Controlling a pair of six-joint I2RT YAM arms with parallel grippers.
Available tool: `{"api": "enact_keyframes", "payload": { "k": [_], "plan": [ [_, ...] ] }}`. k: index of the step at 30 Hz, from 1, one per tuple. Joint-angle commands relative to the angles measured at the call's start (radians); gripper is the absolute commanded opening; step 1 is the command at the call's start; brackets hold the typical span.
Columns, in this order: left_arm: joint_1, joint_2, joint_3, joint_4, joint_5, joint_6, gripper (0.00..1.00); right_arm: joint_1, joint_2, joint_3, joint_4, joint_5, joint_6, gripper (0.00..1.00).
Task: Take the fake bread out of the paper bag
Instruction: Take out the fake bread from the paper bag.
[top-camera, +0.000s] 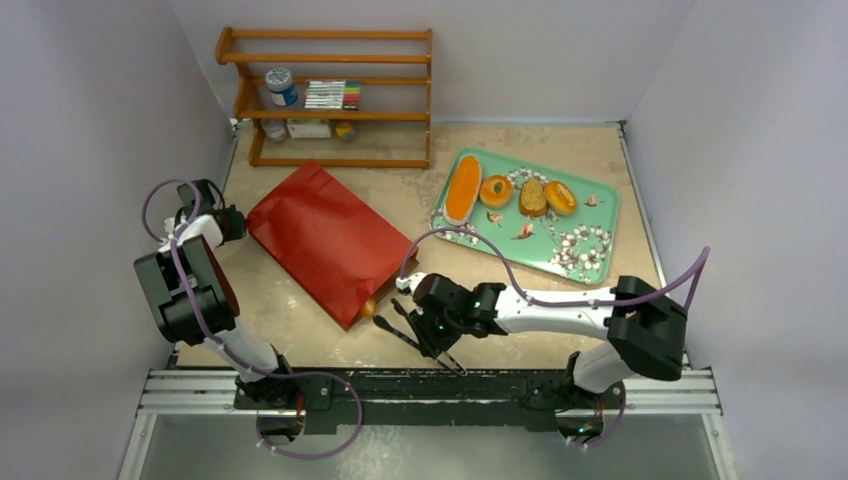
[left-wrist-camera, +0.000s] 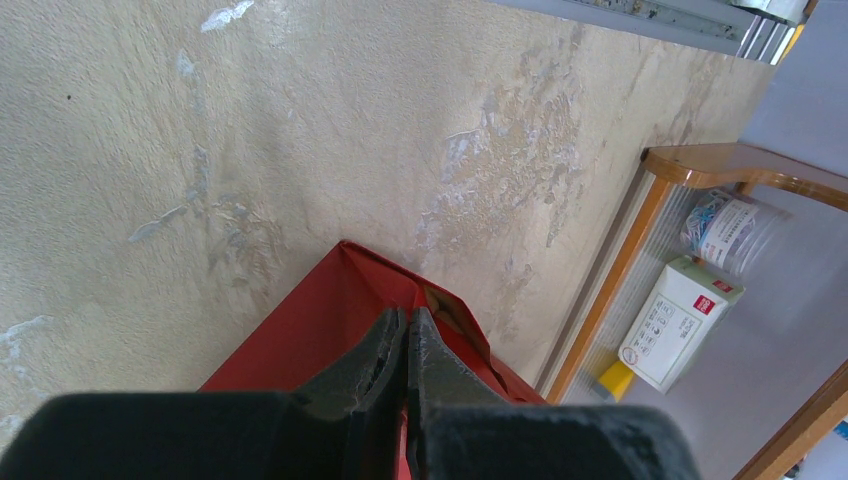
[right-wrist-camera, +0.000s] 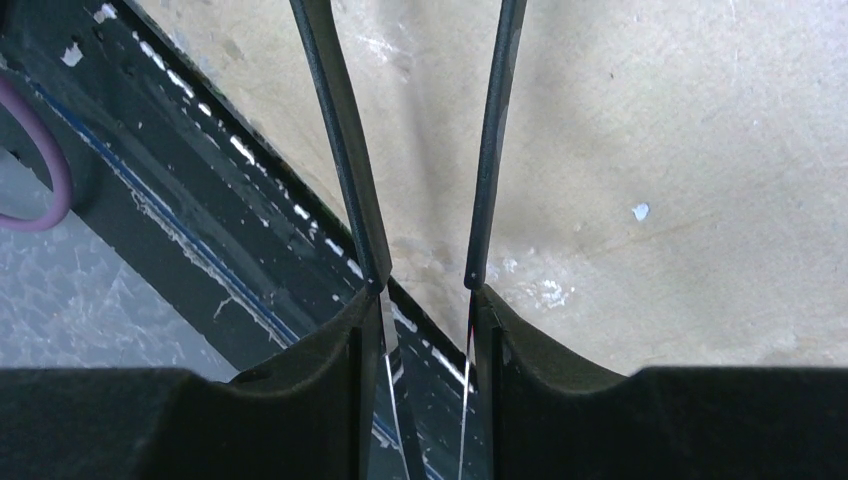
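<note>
Top view only: four orange-brown fake bread pieces (top-camera: 462, 188) lie on the green floral tray (top-camera: 590, 245), and a fifth (top-camera: 369, 307) peeks from the red paper bag (top-camera: 325, 240) mouth. Left wrist view: left gripper (left-wrist-camera: 407, 320) jaws pinched together on the bag's corner; white shelf box (left-wrist-camera: 675, 322), print unreadable. Right gripper (right-wrist-camera: 410, 60) jaws apart, holding tongs.

The bag (top-camera: 325, 240) lay flat on the desk (top-camera: 517, 262), a bun (top-camera: 368, 307) peeking from its near mouth. My left gripper (top-camera: 232, 222) was closed on its far-left corner. My right gripper (top-camera: 420, 347) held tongs by the desk's near edge. Four bread pieces (top-camera: 462, 188) sat on the tray (top-camera: 590, 235), right of the shelf (top-camera: 330, 58).
</note>
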Motion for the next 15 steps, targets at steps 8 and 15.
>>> {"api": "enact_keyframes", "payload": {
  "k": [8,15],
  "plan": [
    [0.013,0.008,0.010,-0.002,-0.032,0.002,0.00,0.004,0.075,0.108,0.042,-0.002,-0.040,0.39],
    [0.013,0.008,0.004,0.003,-0.030,0.001,0.00,0.005,0.113,0.127,0.038,-0.012,-0.055,0.39]
  ]
}}
